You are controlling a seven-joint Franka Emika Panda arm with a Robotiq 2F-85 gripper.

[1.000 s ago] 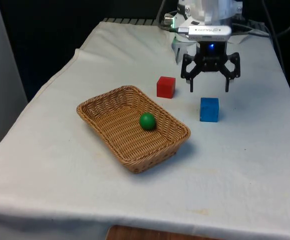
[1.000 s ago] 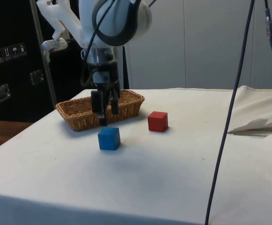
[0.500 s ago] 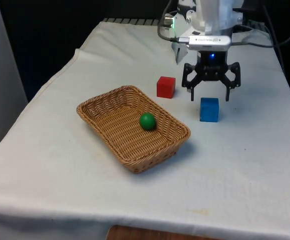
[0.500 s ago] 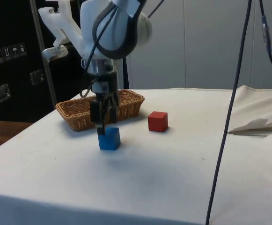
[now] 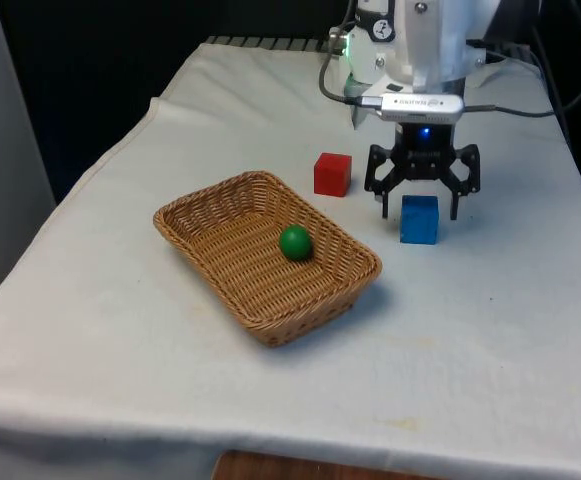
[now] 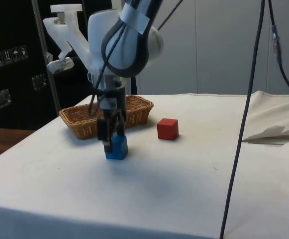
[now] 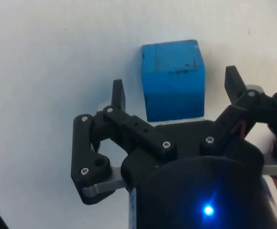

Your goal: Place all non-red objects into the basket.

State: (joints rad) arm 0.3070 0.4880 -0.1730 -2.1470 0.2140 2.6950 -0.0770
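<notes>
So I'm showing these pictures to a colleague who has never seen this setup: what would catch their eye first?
Probably the open black gripper low over the blue cube, a finger on either side of it but not closed on it. Next, the wicker basket toward the front view's left, with a green ball lying inside. A red cube sits on the white cloth between basket and gripper.
</notes>
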